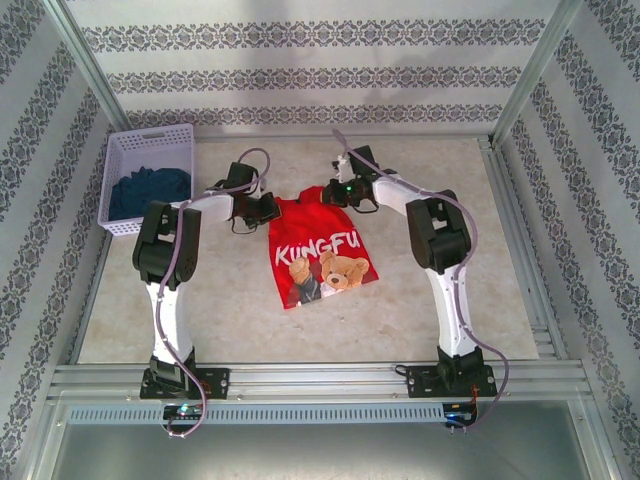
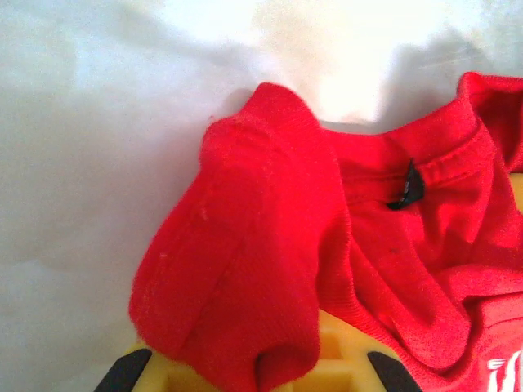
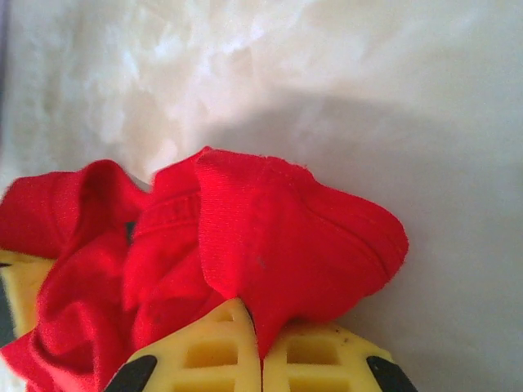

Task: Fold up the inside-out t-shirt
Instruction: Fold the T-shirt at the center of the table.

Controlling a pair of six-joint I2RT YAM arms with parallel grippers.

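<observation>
The t-shirt is bright red, with white lettering and a bear picture facing up, and lies on the table between the two arms. My left gripper is at its far left corner. In the left wrist view red cloth bunches over the yellow fingers of that gripper, which is shut on it. My right gripper is at the far right corner. There the yellow pads of the gripper pinch a fold of the shirt.
A white slotted basket holding dark blue cloth stands at the far left of the table. Metal frame rails run along the table's sides and near edge. Bare tabletop lies to the right and near side of the shirt.
</observation>
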